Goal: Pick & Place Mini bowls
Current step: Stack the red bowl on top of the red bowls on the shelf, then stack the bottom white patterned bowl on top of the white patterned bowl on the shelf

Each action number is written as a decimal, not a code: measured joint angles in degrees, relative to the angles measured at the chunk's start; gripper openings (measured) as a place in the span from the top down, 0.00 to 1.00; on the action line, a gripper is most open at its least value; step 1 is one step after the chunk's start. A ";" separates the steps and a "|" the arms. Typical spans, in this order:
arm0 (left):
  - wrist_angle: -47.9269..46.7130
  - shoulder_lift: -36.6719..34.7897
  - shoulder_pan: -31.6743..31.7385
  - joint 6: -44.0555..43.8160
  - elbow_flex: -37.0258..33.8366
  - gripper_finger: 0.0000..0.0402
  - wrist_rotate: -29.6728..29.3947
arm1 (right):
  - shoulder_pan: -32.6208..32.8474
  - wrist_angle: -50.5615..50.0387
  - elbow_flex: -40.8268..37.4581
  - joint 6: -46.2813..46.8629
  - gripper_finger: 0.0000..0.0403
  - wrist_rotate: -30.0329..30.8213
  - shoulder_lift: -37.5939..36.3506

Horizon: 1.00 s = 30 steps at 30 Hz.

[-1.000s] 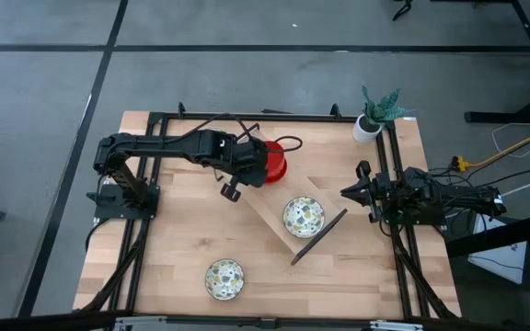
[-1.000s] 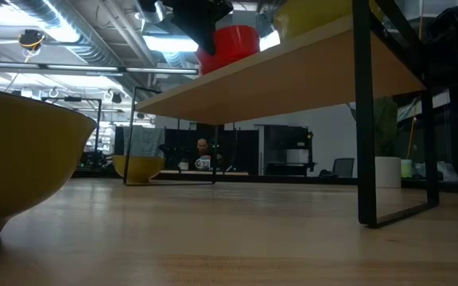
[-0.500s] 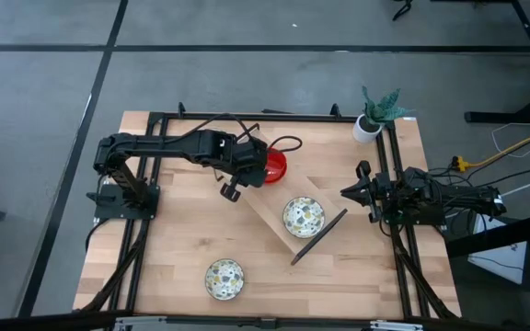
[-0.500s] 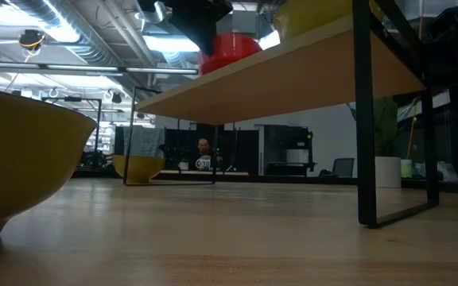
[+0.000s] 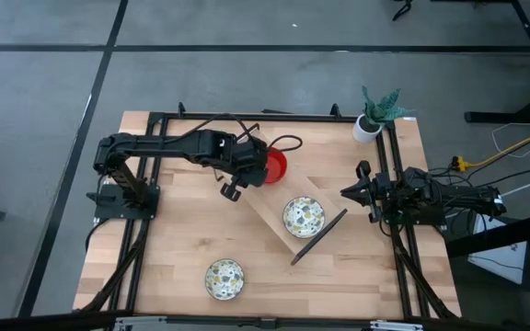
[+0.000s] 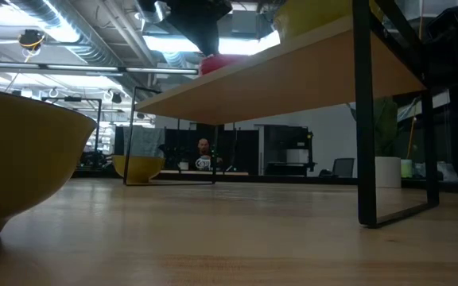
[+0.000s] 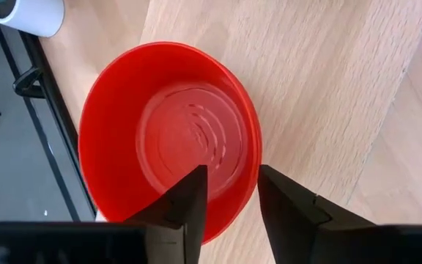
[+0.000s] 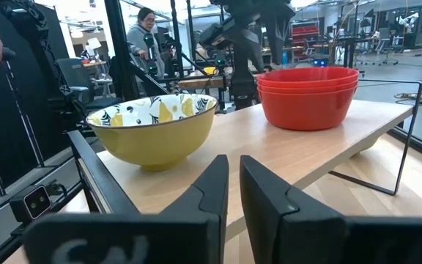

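Observation:
A stack of plain red mini bowls (image 7: 168, 139) (image 8: 308, 94) rests on its base on the raised wooden shelf (image 5: 270, 213), at the shelf's far left end. My left gripper (image 7: 233, 209) hangs open just above it, pointing steeply down, one finger inside the top bowl's rim and one outside, with a gap on each side. A patterned yellow bowl (image 5: 303, 216) stands on the same shelf. Another patterned bowl (image 5: 224, 279) stands on the table near the front edge. My right gripper (image 8: 234, 183) waits at the table's right side, level, with nothing between its fingers.
A white pot with a green plant (image 5: 370, 125) stands at the far right corner. The shelf's black wire leg (image 6: 364, 119) stands on the table. A person (image 8: 146, 37) is in the room beyond the table. Bare wood lies left of and in front of the shelf.
My left gripper has opened without moving away. The red bowl that it held tilted and raised has dropped level into the red stack, so that in the low view only its rim shows above the shelf.

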 joint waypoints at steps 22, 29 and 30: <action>-7.24 -1.31 1.74 -10.12 5.91 0.69 -0.91 | 0.02 0.00 -0.01 0.00 0.90 0.02 0.00; -13.52 -2.64 6.27 -16.08 5.87 0.69 -0.89 | 0.00 0.02 0.00 0.00 0.90 0.00 0.00; -14.49 -3.12 7.14 -17.07 5.86 0.69 -0.88 | 0.02 0.01 0.00 0.02 0.90 0.02 0.00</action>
